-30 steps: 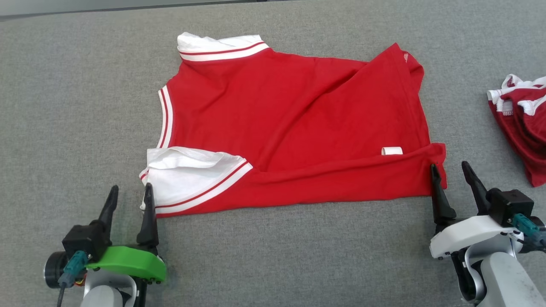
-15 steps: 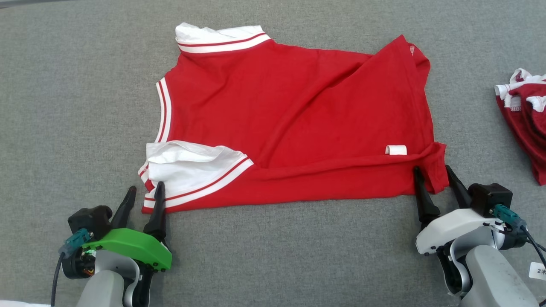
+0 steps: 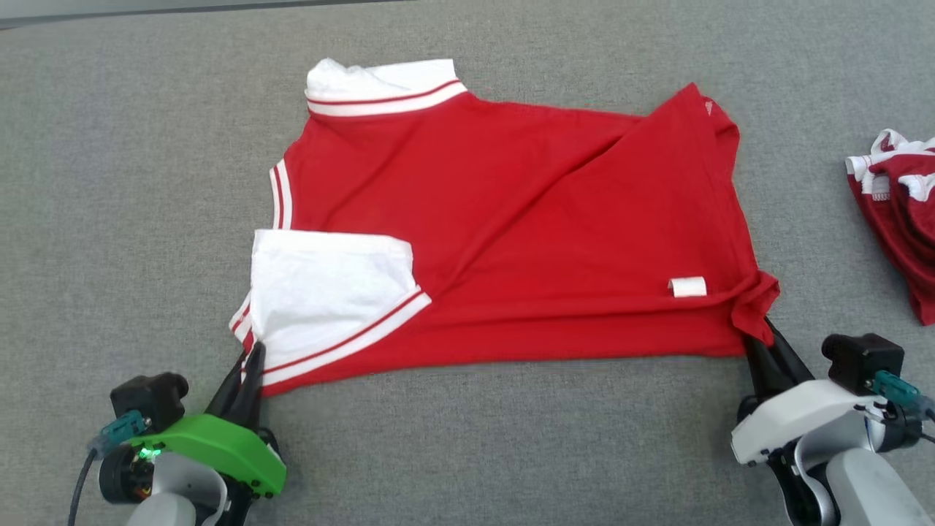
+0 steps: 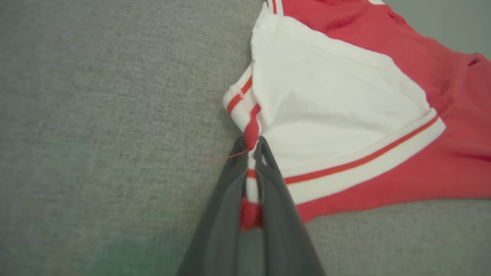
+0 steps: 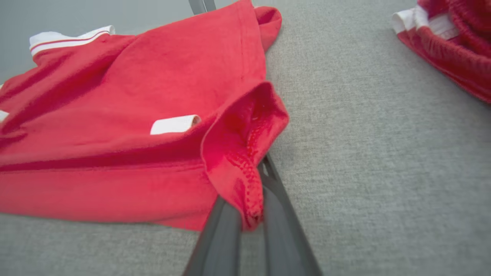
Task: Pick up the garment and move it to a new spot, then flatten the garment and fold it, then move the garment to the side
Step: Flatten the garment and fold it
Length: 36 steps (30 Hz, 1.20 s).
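On the tabletop, both jaws pinch the shirt at its near corners for flattening; next likely needs an even pull.

Right of the red shirt, a second red-and-white garment is cut off by the head view's edge.

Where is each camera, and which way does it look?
Head view: on the robot's head, looking down at the red shirt on grey fabric; left gripper and right gripper show.
Left wrist view: on that wrist, looking along its dark fingers at the pinched white sleeve.
Right wrist view: on that wrist, looking along its fingers at the pinched hem corner.
Head and right wrist both see the crumpled red garment.
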### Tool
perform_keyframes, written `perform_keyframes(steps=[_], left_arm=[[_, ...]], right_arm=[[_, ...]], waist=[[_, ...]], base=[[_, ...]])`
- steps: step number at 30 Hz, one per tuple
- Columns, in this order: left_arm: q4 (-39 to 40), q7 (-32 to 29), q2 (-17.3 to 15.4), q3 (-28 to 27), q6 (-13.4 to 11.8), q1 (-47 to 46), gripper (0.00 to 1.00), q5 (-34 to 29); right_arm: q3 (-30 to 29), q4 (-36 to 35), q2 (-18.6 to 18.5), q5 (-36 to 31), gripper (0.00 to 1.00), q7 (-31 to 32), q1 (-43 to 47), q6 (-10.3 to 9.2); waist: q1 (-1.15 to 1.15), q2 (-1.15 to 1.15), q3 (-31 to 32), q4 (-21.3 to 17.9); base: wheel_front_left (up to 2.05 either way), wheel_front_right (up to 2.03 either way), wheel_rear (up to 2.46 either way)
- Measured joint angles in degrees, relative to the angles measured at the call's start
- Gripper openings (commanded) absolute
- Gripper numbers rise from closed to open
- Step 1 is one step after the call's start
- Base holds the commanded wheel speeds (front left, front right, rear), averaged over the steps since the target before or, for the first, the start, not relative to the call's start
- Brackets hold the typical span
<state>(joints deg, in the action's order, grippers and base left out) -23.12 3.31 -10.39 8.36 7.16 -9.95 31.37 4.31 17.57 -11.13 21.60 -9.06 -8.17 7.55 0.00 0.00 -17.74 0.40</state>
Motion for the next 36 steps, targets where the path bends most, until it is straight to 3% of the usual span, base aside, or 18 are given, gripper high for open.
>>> perform_keyframes(steps=[5, 10, 14, 15, 16, 17, 18, 29, 36], left_arm=[[8.39, -3.42, -1.48, -0.6, -2.67, 6.25, 0.0, 0.19], [17.27, -7.39, -1.65, -0.83, -6.27, 13.85, 0.0, 0.8], [20.87, -10.2, -1.46, -0.33, -7.64, 17.71, 0.0, 1.54], [21.11, -10.4, -1.32, -0.07, -7.67, 17.88, 0.1, 1.79], [21.18, -10.56, -1.19, 0.18, -7.69, 17.83, 0.1, 1.8], [21.16, -10.56, -1.18, 0.45, -7.76, 17.77, 0.84, 1.71], [21.21, -10.23, -0.88, 0.58, -7.89, 17.71, 1.0, 1.62], [22.2, 5.03, 1.19, 0.36, -9.56, 10.27, 1.0, -5.39], [21.63, 7.97, 0.26, 0.29, -10.18, 5.33, 1.0, -8.43]], right_arm=[[-2.94, -6.46, 0.01, -0.04, 0.0, 3.94, 6.07, 0.02], [-5.99, -12.14, 2.52, -0.59, 0.0, 9.32, 13.35, 0.02], [-7.4, -14.11, 3.85, -1.15, 0.0, 11.69, 15.91, 0.01], [-7.61, -14.12, 4.13, -1.27, 0.41, 12.11, 15.9, 0.01], [-7.77, -14.15, 4.32, -1.64, 0.41, 12.17, 15.76, 0.01], [-7.93, -14.11, 4.45, -1.87, 1.0, 12.17, 15.6, 0.0], [-8.17, -13.97, 4.5, -2.2, 1.0, 12.18, 15.39, -0.01], [-13.57, -19.11, 5.76, -8.25, 1.0, 5.12, 9.54, -0.02], [-13.54, -20.5, 6.27, -9.75, 1.0, 4.24, 6.39, -0.02]], waist=[[0.0, 0.0, 0.95, 0.31], [0.0, 0.0, 2.04, 0.65], [0.0, 0.0, 2.58, 0.65], [0.0, 0.0, 2.65, 0.61], [0.0, 0.0, 2.7, 0.61], [0.0, 0.0, 2.75, 0.59], [0.0, 0.0, 2.79, 0.57], [0.0, 0.0, 3.02, 0.34], [0.0, 0.0, 3.8, -0.09]], base=[[0.0, 0.0, 0.0], [0.0, 0.0, 0.0], [0.0, 0.0, 0.0], [0.0, 0.0, 0.0], [0.0, 0.0, 0.0], [0.0, 0.0, 0.0], [0.0, 0.0, 0.0], [0.0, 0.0, 0.0], [0.0, 0.0, 0.0]])
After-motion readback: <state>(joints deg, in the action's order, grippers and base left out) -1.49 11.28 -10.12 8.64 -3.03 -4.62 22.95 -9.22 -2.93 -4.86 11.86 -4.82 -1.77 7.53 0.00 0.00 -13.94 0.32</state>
